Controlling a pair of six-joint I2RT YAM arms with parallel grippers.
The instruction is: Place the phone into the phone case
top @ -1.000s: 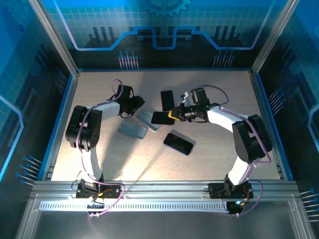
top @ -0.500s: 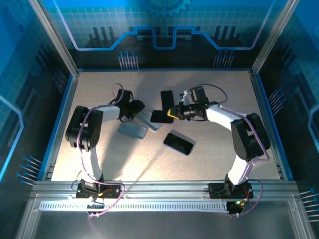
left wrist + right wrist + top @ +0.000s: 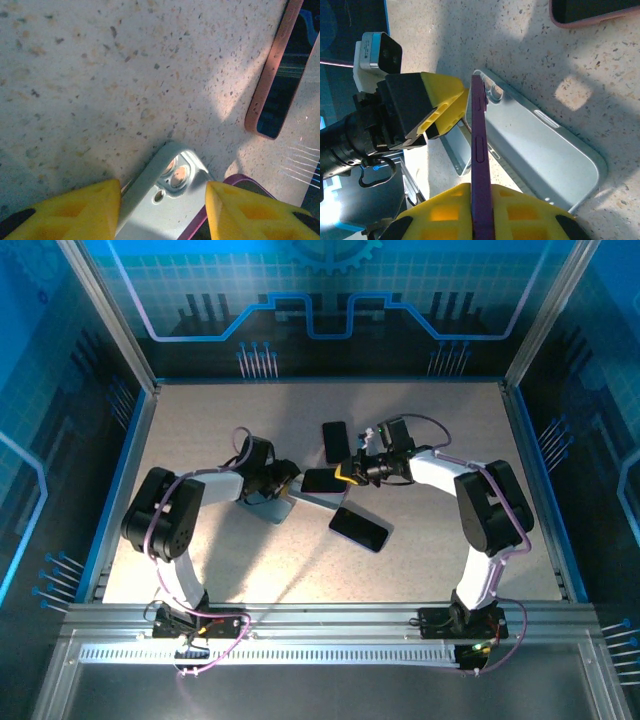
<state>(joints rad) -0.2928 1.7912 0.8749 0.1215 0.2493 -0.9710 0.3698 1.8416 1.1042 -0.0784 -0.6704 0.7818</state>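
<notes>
My right gripper (image 3: 343, 474) is shut on the purple phone (image 3: 322, 480), which it holds by one end. In the right wrist view the phone (image 3: 479, 150) stands on edge between the jaws, right over the pale blue-grey phone case (image 3: 540, 145). The case (image 3: 318, 499) lies flat on the table. My left gripper (image 3: 287, 481) is open and low at the case's camera end. In the left wrist view the case's cut-out corner (image 3: 150, 200) lies between the yellow fingers (image 3: 75, 210), with the phone's purple rim (image 3: 239, 178) by the right one.
A second pale case (image 3: 262, 508) lies just left of the first, partly under the left arm. A black phone (image 3: 358, 528) lies face up nearer the front. A pink-rimmed phone (image 3: 335, 440) lies farther back. Blue walls enclose the speckled table (image 3: 200, 430).
The left gripper has swung toward the front and right, from beside the cases to the camera end of the case. The right gripper still holds the phone in about the same place.
</notes>
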